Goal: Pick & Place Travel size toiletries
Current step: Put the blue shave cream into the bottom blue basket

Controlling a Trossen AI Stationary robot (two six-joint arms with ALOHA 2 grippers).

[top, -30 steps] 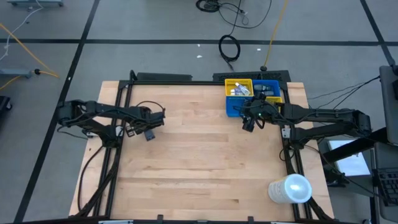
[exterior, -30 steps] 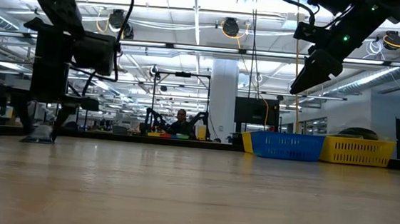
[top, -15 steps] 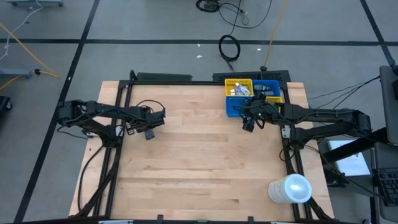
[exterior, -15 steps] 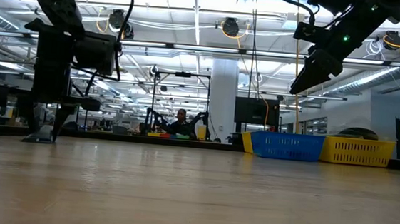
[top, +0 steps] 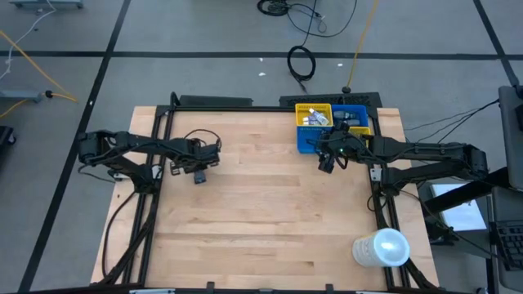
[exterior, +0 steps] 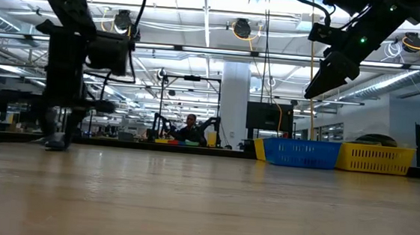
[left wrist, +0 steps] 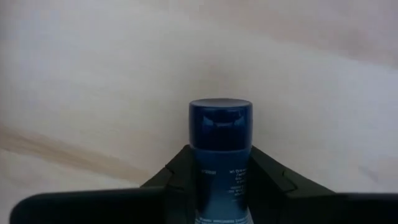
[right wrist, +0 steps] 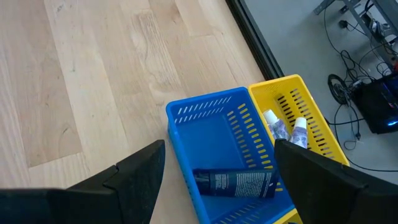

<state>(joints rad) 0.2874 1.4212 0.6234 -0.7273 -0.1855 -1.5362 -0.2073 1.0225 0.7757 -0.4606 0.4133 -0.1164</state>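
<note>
In the left wrist view a dark blue mini bottle (left wrist: 221, 134) stands between the fingers of my left gripper (left wrist: 221, 171), which points down and is shut on it at the table's left (top: 198, 170). My right gripper (top: 327, 160) hangs open and high over the table's far right, beside the blue bin (right wrist: 214, 143). A dark blue tube (right wrist: 236, 182) lies in that bin. White tubes (right wrist: 286, 132) lie in the yellow bin (right wrist: 311, 112). My left gripper pinches the bottle's two sides (left wrist: 195, 177) between its two fingers (left wrist: 267, 177), below the rounded cap. The fingers come from above, pointing down. The bottle points along them, cap end down; in the low view its lower end (exterior: 56, 144) is at table height.
A big white cylinder (top: 381, 247) stands at the table's near right corner. The bins sit at the far right edge (top: 315, 116). Bare wood spreads across the middle (top: 261, 204). Black frame rails run along both sides. A person sits far off in the room (exterior: 189, 129).
My left gripper has closed its fingers on the blue bottle, rolled about its own axis, and shifted a little toward the table's right. The right arm has kept still.
</note>
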